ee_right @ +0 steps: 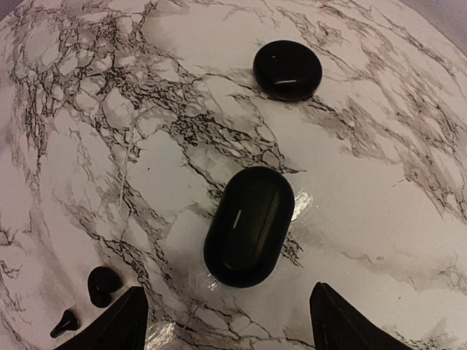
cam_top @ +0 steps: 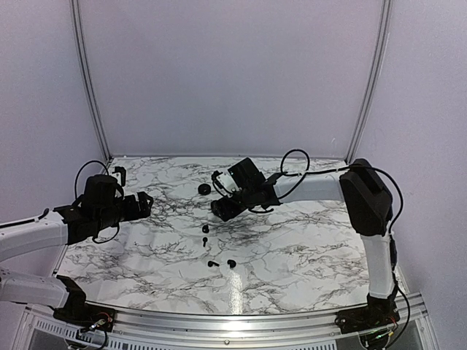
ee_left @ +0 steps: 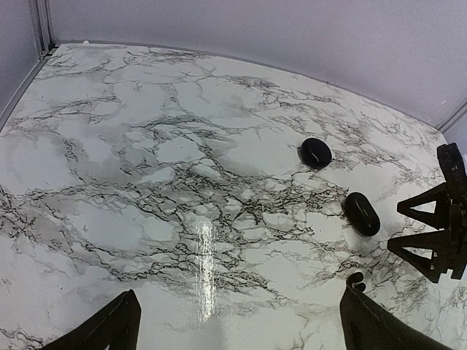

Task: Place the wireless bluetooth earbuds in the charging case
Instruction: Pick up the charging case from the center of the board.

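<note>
A black oval charging case (ee_right: 249,224), lid shut, lies on the marble table just ahead of my open right gripper (ee_right: 230,328), between the lines of its two fingers. It also shows in the left wrist view (ee_left: 362,213). In the top view the right gripper (cam_top: 221,210) hides it. Tiny black earbuds lie loose on the table: one (cam_top: 206,229) with a smaller piece below it (cam_top: 205,240), and two nearer the front (cam_top: 213,263) (cam_top: 231,263). One earbud (ee_right: 103,284) sits by my right gripper's left finger. My left gripper (cam_top: 146,203) is open and empty, off to the left.
A black round disc (cam_top: 203,189) lies beyond the case, also in the right wrist view (ee_right: 287,69) and the left wrist view (ee_left: 315,153). The marble tabletop (cam_top: 306,248) is walled at the back and sides. The right gripper's fingers (ee_left: 438,226) show in the left wrist view.
</note>
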Available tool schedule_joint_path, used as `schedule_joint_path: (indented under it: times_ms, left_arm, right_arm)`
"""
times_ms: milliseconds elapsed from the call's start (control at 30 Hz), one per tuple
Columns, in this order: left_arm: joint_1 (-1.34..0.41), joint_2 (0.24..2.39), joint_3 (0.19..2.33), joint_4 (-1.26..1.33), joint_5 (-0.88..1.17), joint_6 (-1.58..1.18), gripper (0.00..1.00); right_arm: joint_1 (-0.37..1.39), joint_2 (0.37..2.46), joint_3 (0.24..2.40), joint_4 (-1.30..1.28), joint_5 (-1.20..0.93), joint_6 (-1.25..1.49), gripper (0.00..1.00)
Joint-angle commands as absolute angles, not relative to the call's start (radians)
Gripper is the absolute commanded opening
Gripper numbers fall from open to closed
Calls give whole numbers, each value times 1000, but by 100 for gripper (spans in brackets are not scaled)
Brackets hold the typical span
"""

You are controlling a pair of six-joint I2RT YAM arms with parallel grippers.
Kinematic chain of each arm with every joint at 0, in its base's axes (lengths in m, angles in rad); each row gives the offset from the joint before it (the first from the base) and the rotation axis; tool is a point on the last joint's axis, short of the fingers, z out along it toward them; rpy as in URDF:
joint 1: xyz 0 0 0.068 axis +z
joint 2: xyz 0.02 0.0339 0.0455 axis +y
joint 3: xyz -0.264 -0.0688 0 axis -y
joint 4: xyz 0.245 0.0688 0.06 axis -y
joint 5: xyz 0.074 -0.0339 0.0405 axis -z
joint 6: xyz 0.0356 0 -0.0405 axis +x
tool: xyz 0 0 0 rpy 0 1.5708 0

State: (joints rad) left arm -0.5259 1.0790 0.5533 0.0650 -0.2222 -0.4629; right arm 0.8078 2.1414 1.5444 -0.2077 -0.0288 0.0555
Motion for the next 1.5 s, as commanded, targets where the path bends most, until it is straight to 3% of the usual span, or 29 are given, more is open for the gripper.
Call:
schedule_joint_path:
  times_ms: [0, 467, 633, 900, 1233, 1467]
  left_arm:
    - [-531, 1074, 539, 95, -241, -439, 99]
    - [-531, 1048, 529, 104, -242, -431, 99]
    - [-531, 1041, 520, 108, -243, -432, 99]
    - [-531, 1047, 527, 115, -218, -416, 99]
    - [-531, 1041, 548, 119, -100, -414, 99]
    - [-532, 996, 552, 127, 166, -447, 94]
  right_arm:
    - [805, 2192, 1631, -251, -7, 68, 76]
    - [805, 2318, 1745, -285, 47, 85, 67]
    - [805, 2344, 1758, -295, 65, 80, 61]
    - [802, 2323, 1728, -291, 98, 46, 42]
    - [804, 2062, 1455, -151, 93, -83, 33]
    - [889, 1781, 1218, -103, 168, -269, 33]
